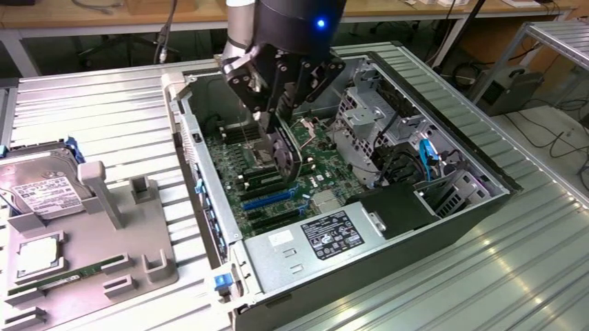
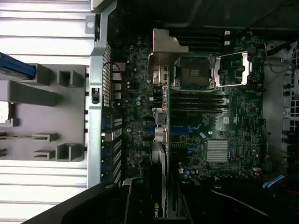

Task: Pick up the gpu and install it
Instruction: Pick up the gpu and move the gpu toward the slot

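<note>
On the exterior view's left, the grey holder tray (image 1: 138, 227) is sitting on the table (image 1: 92, 96), well apart from the work. Inside the open computer case (image 1: 195, 165), the claw (image 1: 276, 114) is clamping the gpu (image 1: 283, 148) and holding it above the motherboard (image 1: 318, 162), not yet seated. For this step, alignment is mattering more than descent. The card's contact edge is needing to lie parallel over the blue slots (image 1: 269, 200), while the drive cage (image 1: 368, 114) to the right is being kept clear. The gpu is hanging on edge, its long axis running roughly level across the slots, with the silver bracket (image 2: 164, 49) at the end away from the exterior camera.
</note>
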`<state>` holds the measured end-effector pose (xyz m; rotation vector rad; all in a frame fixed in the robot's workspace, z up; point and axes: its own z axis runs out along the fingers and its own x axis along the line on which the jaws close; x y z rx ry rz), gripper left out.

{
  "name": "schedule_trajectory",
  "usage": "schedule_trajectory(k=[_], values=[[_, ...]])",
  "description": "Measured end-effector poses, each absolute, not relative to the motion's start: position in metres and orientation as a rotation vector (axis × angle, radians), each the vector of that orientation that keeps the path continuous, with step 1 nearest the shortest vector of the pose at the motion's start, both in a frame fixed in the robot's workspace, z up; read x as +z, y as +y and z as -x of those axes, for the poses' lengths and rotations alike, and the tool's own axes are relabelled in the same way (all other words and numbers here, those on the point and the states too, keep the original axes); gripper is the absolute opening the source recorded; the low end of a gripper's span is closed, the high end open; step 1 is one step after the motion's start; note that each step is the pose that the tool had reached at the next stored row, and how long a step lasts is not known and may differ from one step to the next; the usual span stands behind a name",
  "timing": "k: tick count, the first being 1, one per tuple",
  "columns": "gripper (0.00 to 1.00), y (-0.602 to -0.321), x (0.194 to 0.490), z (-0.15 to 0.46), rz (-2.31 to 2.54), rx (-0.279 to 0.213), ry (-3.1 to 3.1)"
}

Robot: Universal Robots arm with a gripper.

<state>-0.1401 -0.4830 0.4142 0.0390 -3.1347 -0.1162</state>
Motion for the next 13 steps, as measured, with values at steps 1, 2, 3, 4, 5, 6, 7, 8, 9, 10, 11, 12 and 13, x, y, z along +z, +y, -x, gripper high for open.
schedule_trajectory(k=[1,2,3,4,5,6,7,8,9,10,11,12,13], values=[[0.26,-0.482,0.412,0.135,-0.039,-0.116,-3.135],[0.26,-0.481,0.411,0.131,-0.039,-0.116,-3.134],[0.26,-0.479,0.408,0.126,-0.039,-0.116,-3.134],[0.26,-0.478,0.407,0.122,-0.039,-0.116,-3.134],[0.26,-0.477,0.405,0.117,-0.039,-0.116,-3.134],[0.26,-0.476,0.403,0.112,-0.039,-0.116,-3.134],[0.26,-0.475,0.402,0.109,-0.039,-0.116,-3.134],[0.26,-0.473,0.400,0.104,-0.039,-0.115,-3.134],[0.26,-0.472,0.398,0.099,-0.039,-0.115,-3.134],[0.26,-0.471,0.396,0.095,-0.039,-0.115,-3.134],[0.26,-0.470,0.394,0.090,-0.039,-0.115,-3.134],[0.26,-0.468,0.392,0.085,-0.039,-0.115,-3.134],[0.26,-0.467,0.390,0.081,-0.039,-0.115,-3.134]])
